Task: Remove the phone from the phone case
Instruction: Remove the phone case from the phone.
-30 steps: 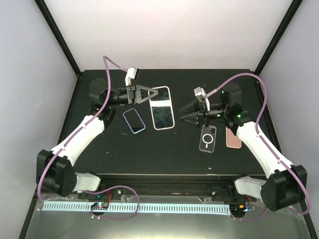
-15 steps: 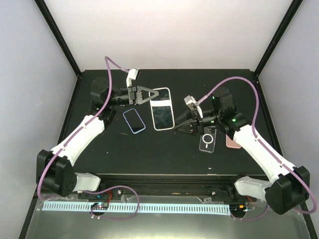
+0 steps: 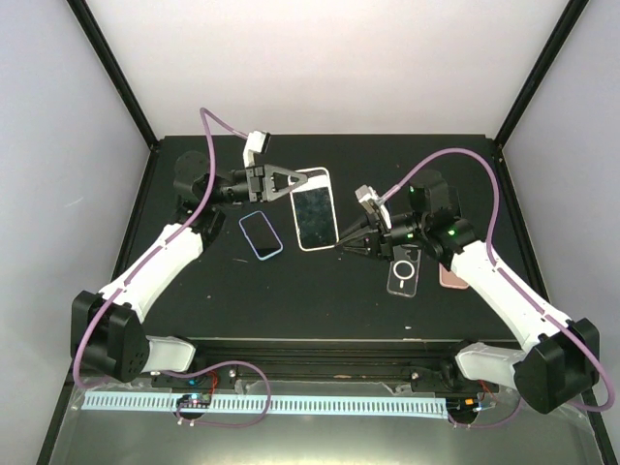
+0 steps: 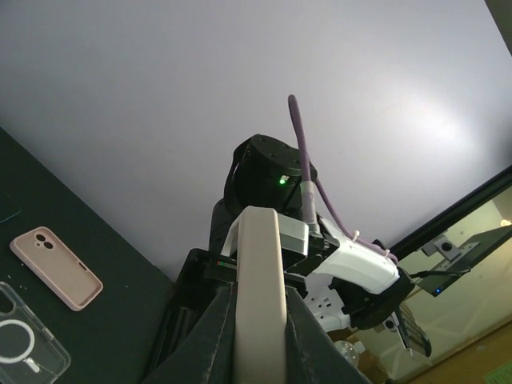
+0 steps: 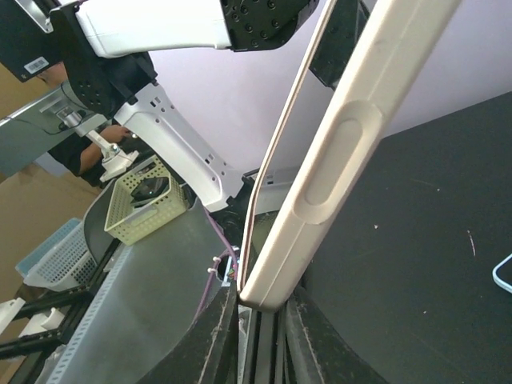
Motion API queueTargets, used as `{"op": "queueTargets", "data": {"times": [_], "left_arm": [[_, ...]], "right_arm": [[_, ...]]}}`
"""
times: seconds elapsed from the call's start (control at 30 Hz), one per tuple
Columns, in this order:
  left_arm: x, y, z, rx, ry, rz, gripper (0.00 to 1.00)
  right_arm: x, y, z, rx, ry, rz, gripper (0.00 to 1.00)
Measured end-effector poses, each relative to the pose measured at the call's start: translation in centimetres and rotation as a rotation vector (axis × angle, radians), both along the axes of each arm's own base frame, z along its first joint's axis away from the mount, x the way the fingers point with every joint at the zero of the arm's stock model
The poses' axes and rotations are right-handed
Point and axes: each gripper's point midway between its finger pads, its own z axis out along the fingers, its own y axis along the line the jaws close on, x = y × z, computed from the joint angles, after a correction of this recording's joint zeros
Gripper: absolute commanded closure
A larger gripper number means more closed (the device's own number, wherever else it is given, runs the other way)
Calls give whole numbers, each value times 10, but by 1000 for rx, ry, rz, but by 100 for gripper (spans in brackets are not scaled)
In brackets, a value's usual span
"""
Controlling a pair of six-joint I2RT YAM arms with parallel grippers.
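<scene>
From above, the phone (image 3: 315, 215) sits face up over the middle of the black table (image 3: 320, 300), inside its cream case (image 3: 332, 208). I can't tell whether it rests on the table or hangs just above it. The left gripper (image 3: 295, 180) is clamped on the far left corner and the right gripper (image 3: 339, 246) on the near right corner. A small blue-rimmed phone (image 3: 261, 234) lies just to the left. A clear case (image 3: 404, 269) and a pink case (image 3: 451, 274) lie to the right.

The left wrist camera shows the cream case edge-on, pinched tight between both fingers (image 4: 216, 340).

The right wrist camera shows the same thing at the opposite corner, with the fingers (image 5: 216, 340) clenched on the case's side rail.

I'd say the job is at the peeling stage, with the phone gripped but not yet freed. The next move probably calls for one arm to anchor its corner while the other bends its corner of the rim back off the phone.
</scene>
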Motion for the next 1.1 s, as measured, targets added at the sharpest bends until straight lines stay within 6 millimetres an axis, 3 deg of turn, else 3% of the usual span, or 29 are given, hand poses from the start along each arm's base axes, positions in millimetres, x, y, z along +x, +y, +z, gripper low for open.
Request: {"op": "queueTargets", "data": {"times": [0.7, 1.1], "left_arm": [[1, 3, 15, -74, -58, 14, 98], [15, 8, 18, -116, -64, 104, 98]], "right_arm": [[21, 10, -5, 6, -110, 8, 98], [51, 9, -7, 23, -135, -42, 99]]}}
